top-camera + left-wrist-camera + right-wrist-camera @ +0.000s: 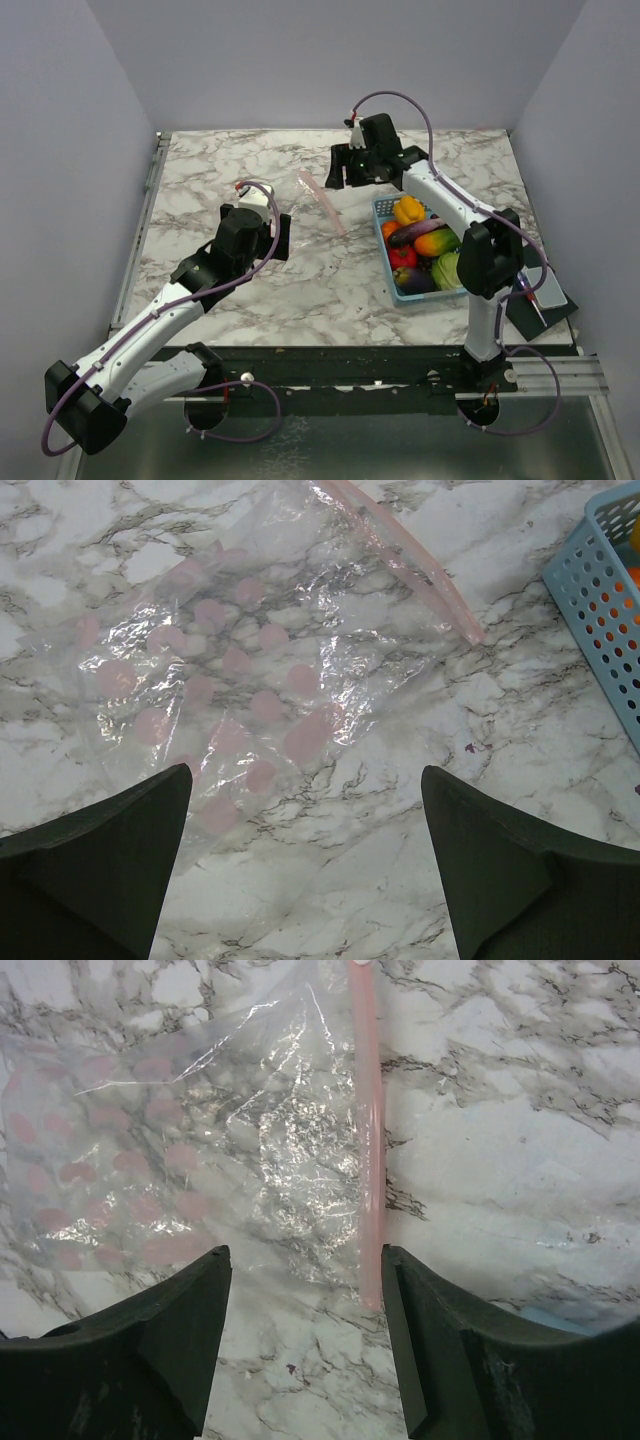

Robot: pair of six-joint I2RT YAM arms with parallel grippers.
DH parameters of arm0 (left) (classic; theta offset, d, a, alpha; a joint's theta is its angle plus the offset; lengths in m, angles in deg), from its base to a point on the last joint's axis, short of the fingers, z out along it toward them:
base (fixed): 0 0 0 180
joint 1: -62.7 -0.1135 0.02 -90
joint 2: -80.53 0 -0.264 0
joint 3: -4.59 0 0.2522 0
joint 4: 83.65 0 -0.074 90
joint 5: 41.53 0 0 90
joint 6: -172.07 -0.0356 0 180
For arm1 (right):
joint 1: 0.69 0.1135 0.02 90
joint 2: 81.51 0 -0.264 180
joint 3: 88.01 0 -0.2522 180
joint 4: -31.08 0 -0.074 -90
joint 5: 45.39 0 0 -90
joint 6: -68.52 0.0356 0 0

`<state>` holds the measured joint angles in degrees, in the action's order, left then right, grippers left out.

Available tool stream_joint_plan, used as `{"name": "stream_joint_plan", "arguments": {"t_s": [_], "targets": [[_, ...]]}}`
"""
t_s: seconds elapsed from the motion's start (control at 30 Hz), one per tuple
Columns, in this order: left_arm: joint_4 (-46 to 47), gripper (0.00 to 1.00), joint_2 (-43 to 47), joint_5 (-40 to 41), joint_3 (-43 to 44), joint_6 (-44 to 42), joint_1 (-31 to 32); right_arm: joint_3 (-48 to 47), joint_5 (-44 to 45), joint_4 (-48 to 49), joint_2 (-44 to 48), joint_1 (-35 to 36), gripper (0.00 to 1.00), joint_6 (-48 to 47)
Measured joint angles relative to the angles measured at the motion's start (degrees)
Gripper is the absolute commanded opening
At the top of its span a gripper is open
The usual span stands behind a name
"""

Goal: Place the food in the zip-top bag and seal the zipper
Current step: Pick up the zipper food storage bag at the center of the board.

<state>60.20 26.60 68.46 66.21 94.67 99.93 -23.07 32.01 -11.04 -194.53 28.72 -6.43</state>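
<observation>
Top external view has the zip-top bag (312,205) lying flat on the marble table (200,170), about midway between the left and right edges and closer to the far edge than the near one. Its zipper (323,203) runs slantwise on the side facing the light-blue basket (389,262). The basket sits right of the middle and holds all the food (420,245): a yellow pepper, an eggplant, a red piece, a green one and a second, dark eggplant. Nothing is in the bag yet.

Both arms hover over the bag from opposite sides. The left gripper (305,775) comes from the near-left and the right gripper (305,1252) from the right. Each has its jaws spread wide and holds nothing.

In the wrist views the film is crumpled and glossy, printed with pale pink spots, and pressed against the marble. I cannot tell whether the pink strip is already pressed shut or merely lying closed, and this matters most. A pinch on the strip would likely catch both layers at once, so the mouth would lift as one flap instead of opening.

The film may also skate across the smooth stone when a finger pushes it, bunching up or drifting toward the basket. With both pincers aimed at the same small patch, their fingers could knock together. A floppy, unsupported mouth may also let round pieces roll out toward the right edge.
</observation>
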Motion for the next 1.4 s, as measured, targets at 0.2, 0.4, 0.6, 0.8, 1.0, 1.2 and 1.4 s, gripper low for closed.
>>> {"name": "stream_joint_plan", "arguments": {"t_s": [0.2,0.4,0.6,0.8,1.0,1.2,1.4], "targets": [[0.0,0.99,0.0,0.0,0.0,0.0,0.0,-2.9,-5.5,-0.5,-4.5,-3.1,0.73,1.5],[0.0,0.99,0.0,0.0,0.0,0.0,0.0,-7.3,-10.4,-0.8,-10.7,-4.6,0.75,2.4],[0.0,0.99,0.0,0.0,0.0,0.0,0.0,-9.6,-14.7,-0.9,-15.4,-5.3,0.78,3.2],[0.0,0.99,-0.3,0.0,0.0,0.0,0.0,-13.4,-18.5,-0.8,-20.0,-5.7,0.78,3.4],[0.0,0.99,-0.5,0.0,0.0,0.0,0.0,-13.9,-23.2,0.5,-23.3,-6.3,0.77,4.6],[0.0,0.99,-0.5,0.0,0.0,0.0,0.0,-13.0,-28.7,3.3,-24.3,-6.6,0.77,6.0],[0.0,0.99,-0.5,0.0,0.0,0.0,0.0,-11.7,-33.0,6.1,-24.4,-6.6,0.76,7.4]]}}
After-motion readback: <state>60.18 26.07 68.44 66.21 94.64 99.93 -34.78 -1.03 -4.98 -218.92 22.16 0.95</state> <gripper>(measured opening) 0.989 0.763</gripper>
